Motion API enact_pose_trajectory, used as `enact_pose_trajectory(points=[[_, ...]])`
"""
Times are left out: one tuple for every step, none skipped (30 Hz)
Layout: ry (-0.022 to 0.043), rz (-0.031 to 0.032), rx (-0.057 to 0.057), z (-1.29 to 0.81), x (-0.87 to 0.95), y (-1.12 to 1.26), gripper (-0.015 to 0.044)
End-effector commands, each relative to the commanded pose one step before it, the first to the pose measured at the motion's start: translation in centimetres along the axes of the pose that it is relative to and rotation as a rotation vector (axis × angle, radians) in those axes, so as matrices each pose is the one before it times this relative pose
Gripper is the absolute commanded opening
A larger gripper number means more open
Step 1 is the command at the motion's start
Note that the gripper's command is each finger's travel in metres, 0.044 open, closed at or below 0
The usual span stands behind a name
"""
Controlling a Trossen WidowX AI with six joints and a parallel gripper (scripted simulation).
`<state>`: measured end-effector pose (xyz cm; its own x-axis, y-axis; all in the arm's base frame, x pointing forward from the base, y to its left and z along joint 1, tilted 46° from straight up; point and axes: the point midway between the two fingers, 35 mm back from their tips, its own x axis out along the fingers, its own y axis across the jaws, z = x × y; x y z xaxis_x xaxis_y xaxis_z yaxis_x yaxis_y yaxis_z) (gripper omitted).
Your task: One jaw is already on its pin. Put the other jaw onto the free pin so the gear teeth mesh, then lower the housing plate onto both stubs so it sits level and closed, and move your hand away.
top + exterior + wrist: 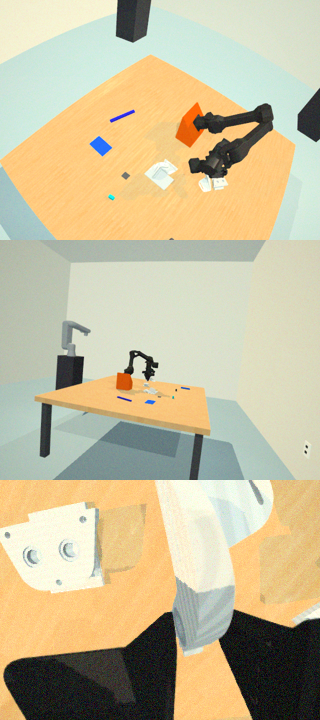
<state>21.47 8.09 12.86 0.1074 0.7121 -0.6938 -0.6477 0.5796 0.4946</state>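
Observation:
My gripper (147, 379) (193, 616) is shut on a white jaw (204, 184) (152, 379) (197, 545) and holds it above the table. The jaw's grey-shaded end is between the fingertips, and the rest reaches away from them. The white housing plate (220, 181) (146, 384) (50, 562), with two large holes, lies near the held jaw, at left in the wrist view. The white base (163, 181) stands mid-table with the other jaw (158, 169) on it. The pins and gear teeth are too small to make out.
An orange block (188, 131) (124, 381) stands beside the arm. A blue bar (122, 116) (124, 398), a flat blue square (100, 146) (150, 401), a dark square (125, 175) and a cyan cylinder (111, 197) (173, 397) lie beyond the base.

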Motion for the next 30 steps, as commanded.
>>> enact_pose_trajectory(points=[[-0.00436, 0.00096, 0.0275, 0.145, -0.193, 0.005, 0.0037], [0.00002, -0.00006, 0.0231, 0.053, -0.002, -0.012, 0.0037], [0.00002, -0.00006, 0.0231, 0.054, -0.001, -0.01, 0.0037], [0.00002, -0.00006, 0.0231, 0.054, -0.001, -0.009, 0.0037], [0.00001, -0.00006, 0.0231, 0.054, -0.001, -0.008, 0.0037], [0.00001, -0.00006, 0.0231, 0.054, -0.001, -0.006, 0.0037], [0.00001, -0.00006, 0.0231, 0.055, -0.001, -0.005, 0.0037], [0.00001, -0.00006, 0.0231, 0.055, -0.001, -0.004, 0.0037], [0.00001, -0.00006, 0.0231, 0.055, -0.001, -0.002, 0.0037], [0.0, -0.00006, 0.0231, 0.055, -0.001, -0.001, 0.0037], [0.0, -0.00006, 0.0231, 0.055, -0.001, 0.0, 0.0037], [0.0, -0.00006, 0.0231, 0.055, -0.001, 0.001, 0.0037], [0.0, -0.00006, 0.0231, 0.055, -0.001, 0.003, 0.0037], [0.0, -0.00005, 0.0231, 0.055, 0.0, 0.004, 0.0037], [-0.00001, -0.00005, 0.0231, 0.055, 0.0, 0.005, 0.0037], [-0.00001, -0.00005, 0.0231, 0.054, 0.0, 0.007, 0.0037], [-0.00001, -0.00005, 0.0231, 0.054, 0.0, 0.008, 0.0037], [-0.00001, -0.00005, 0.0231, 0.054, 0.0, 0.009, 0.0037], [0.0, -0.00006, 0.0231, 0.054, 0.0, 0.011, 0.0037], [-0.00001, -0.00006, 0.0231, 0.054, 0.0, 0.012, 0.0037], [-0.00001, -0.00006, 0.0231, 0.053, 0.0, 0.013, 0.0037], [-0.00001, -0.00006, 0.0231, 0.053, 0.0, 0.014, 0.0037], [-0.00001, -0.00006, 0.0231, 0.053, 0.001, 0.016, 0.0037], [-0.00002, -0.00005, 0.0231, 0.052, 0.001, 0.017, 0.0037], [-0.00002, -0.00005, 0.0231, 0.052, 0.001, 0.018, 0.0037], [-0.00002, -0.00004, 0.0231, 0.051, 0.001, 0.02, 0.0037], [-0.00002, -0.00004, 0.0231, 0.051, 0.001, 0.021, 0.0037], [-0.00003, -0.00004, 0.0231, 0.05, 0.001, 0.022, 0.0037], [-0.00003, -0.00002, 0.0231, 0.05, 0.001, 0.023, 0.0037], [-0.00003, -0.00002, 0.0231, 0.049, 0.001, 0.024, 0.0037]])
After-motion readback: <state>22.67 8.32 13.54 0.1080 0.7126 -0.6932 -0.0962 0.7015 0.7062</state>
